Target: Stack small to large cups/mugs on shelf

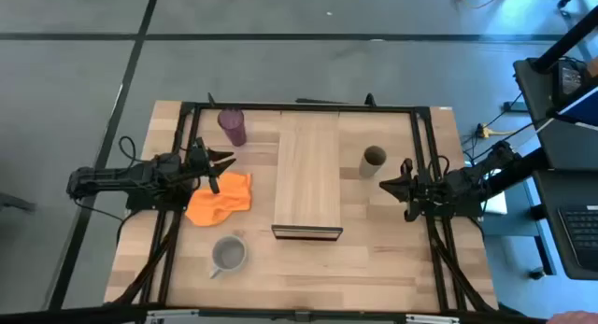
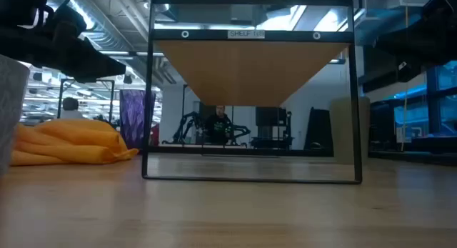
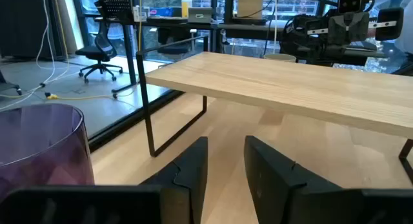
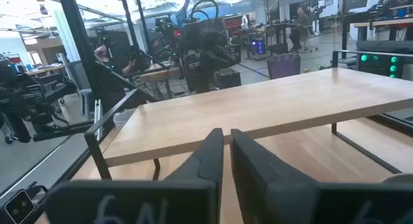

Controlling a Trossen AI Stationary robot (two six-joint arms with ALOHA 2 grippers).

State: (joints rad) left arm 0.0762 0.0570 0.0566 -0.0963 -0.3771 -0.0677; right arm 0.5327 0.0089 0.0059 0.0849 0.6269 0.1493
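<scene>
The light-wood shelf (image 1: 306,175) stands on dark legs in the middle of the table. The purple tumbler (image 1: 232,126) stands upright at the far left, and it also shows close by in the left wrist view (image 3: 39,146). The olive-green cup (image 1: 374,161) stands upright to the right of the shelf. The grey mug (image 1: 228,255) stands upright near the front left, handle toward the near edge. My left gripper (image 1: 227,165) is slightly open and empty, left of the shelf and near the tumbler. My right gripper (image 1: 383,186) is shut and empty, beside the olive cup.
An orange cloth (image 1: 220,201) lies crumpled between my left gripper and the grey mug. A dark metal frame (image 1: 422,156) runs along the table's sides and far edge. Bare tabletop (image 1: 374,268) lies in front of the shelf. A person (image 2: 218,123) sits in the room beyond.
</scene>
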